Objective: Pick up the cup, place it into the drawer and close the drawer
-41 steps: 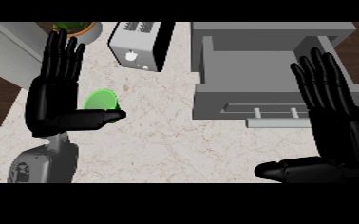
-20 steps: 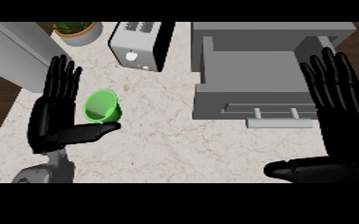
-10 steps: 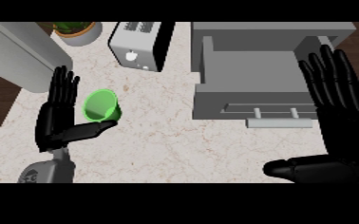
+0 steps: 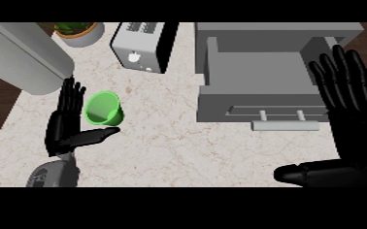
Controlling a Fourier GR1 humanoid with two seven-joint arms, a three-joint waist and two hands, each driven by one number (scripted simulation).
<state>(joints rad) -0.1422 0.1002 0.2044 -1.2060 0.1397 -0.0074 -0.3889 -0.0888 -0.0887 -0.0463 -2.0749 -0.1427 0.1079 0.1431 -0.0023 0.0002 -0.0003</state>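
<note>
A green cup (image 4: 104,108) stands upright on the marble counter at the left. My left hand (image 4: 66,123) is right beside it on its left, fingers straight and thumb stretched out under the cup's near side, not curled round it. The grey drawer (image 4: 261,80) is pulled open at the upper right, its front with a pale handle (image 4: 285,123) facing me. My right hand (image 4: 342,111) rests open at the right edge, fingers up, over the drawer's right end, thumb pointing left.
A white toaster (image 4: 143,46) stands at the back, a potted plant (image 4: 77,31) in the back left corner, and a large grey cylinder (image 4: 28,60) lies at the left edge. The counter's left edge runs close to my left hand.
My left hand has come lower and nearer to me, dropping beside the cup, which now shows fully. The view has not shifted. The right hand has stayed at the right edge.
</note>
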